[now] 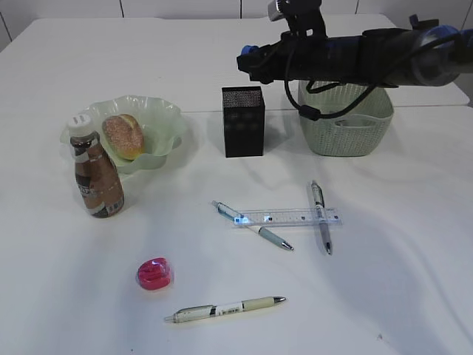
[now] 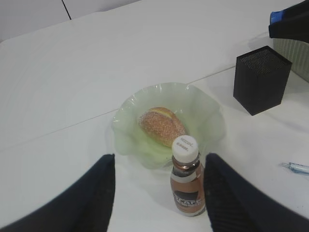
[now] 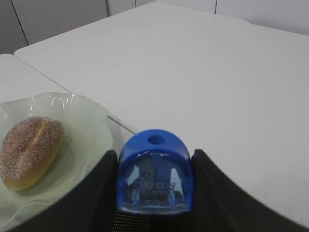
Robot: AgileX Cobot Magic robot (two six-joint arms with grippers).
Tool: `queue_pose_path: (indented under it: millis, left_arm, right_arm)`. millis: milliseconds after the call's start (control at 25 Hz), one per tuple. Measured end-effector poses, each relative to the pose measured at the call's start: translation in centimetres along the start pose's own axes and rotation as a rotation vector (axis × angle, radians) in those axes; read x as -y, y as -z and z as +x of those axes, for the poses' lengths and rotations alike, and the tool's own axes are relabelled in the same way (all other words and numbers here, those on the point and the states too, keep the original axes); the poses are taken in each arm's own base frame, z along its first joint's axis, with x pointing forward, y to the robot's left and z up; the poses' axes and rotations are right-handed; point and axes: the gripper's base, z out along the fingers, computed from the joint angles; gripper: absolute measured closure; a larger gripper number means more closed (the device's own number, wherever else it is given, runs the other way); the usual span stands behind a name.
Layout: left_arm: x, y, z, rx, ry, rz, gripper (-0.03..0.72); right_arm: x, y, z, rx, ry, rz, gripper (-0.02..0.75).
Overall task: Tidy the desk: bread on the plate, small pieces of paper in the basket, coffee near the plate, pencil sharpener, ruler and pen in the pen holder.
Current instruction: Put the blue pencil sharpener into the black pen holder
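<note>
Holding a blue pencil sharpener [image 3: 154,174] between its jaws, the right pincer [image 3: 154,193] is seen above the black mesh pen holder [image 1: 243,122], whose rim shows just beneath the sharpener in the right wrist view. For a clean drop, the sharpener is best centred over the holder's mouth and lowered close to the rim before release, so it cannot bounce off onto the tabletop [image 1: 384,281]. The left pincer [image 2: 159,193] hangs open and empty facing the coffee [image 2: 187,176], which stands just beside the plate [image 1: 166,118]; the bread [image 1: 123,136] lies on that plate. Counted: three pens, one [image 1: 225,308] nearest the camera, one ruler [image 1: 288,217] lying across the other two, two sharpeners (blue held, a pink one [image 1: 154,274] loose), one basket [image 1: 346,122]. Paper wads cannot be made out.
</note>
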Motion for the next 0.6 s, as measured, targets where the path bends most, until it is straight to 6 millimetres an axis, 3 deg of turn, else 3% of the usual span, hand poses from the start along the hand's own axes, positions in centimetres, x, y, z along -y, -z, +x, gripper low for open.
queue_pose_path:
  millis: [600]
  left_arm:
    - [0.0, 0.0, -0.02, 0.002, 0.0, 0.0, 0.28]
  right_arm:
    - [-0.27, -0.31, -0.04, -0.014, 0.004, 0.03, 0.393]
